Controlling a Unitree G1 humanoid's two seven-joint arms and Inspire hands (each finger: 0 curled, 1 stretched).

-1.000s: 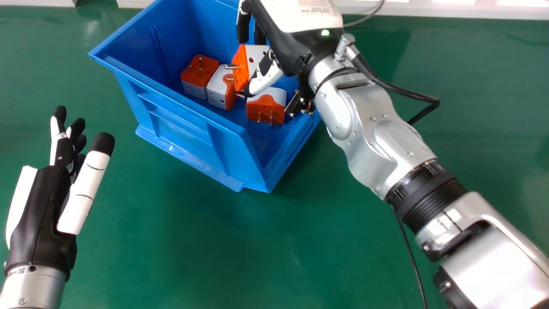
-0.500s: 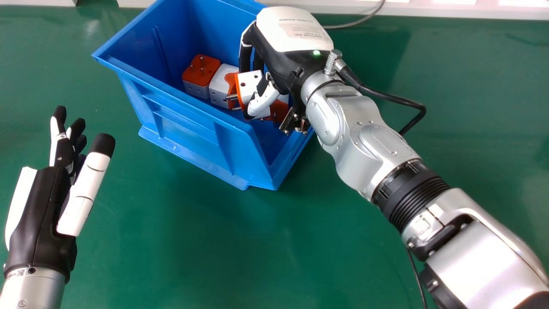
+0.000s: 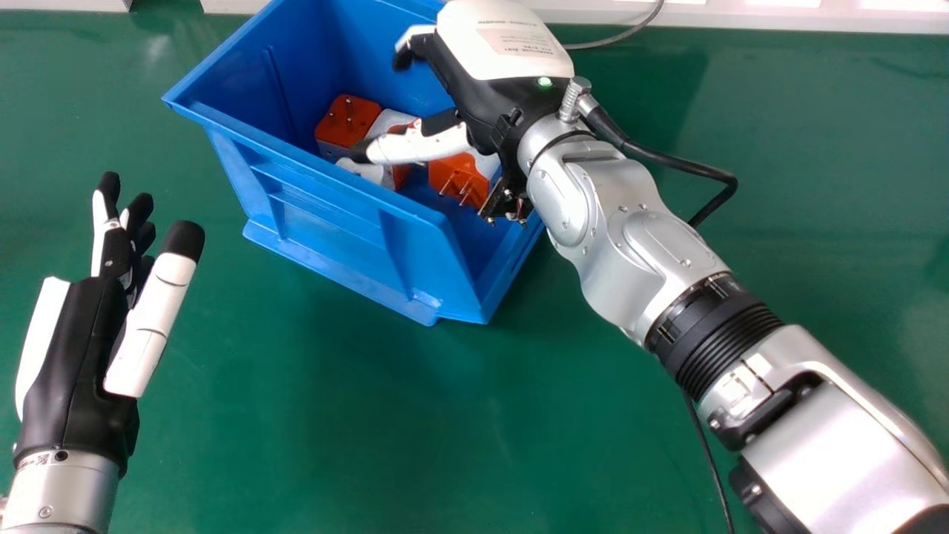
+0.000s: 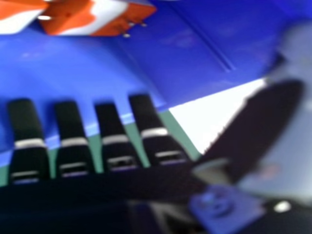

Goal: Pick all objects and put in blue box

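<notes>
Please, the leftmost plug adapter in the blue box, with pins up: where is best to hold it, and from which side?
I would come from above and pinch the adapter by its near and far sides, below the orange face. Its pins stand up from that face, and another adapter sits close on its right, with one at its near side too, so the far side looks freer.

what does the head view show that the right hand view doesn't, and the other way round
Head view: the open left hand above the green table, and the silver right forearm.

Right hand view: a close look at the right hand, its dark fingers in a row.

Both: blue box, orange and white plugs.
</notes>
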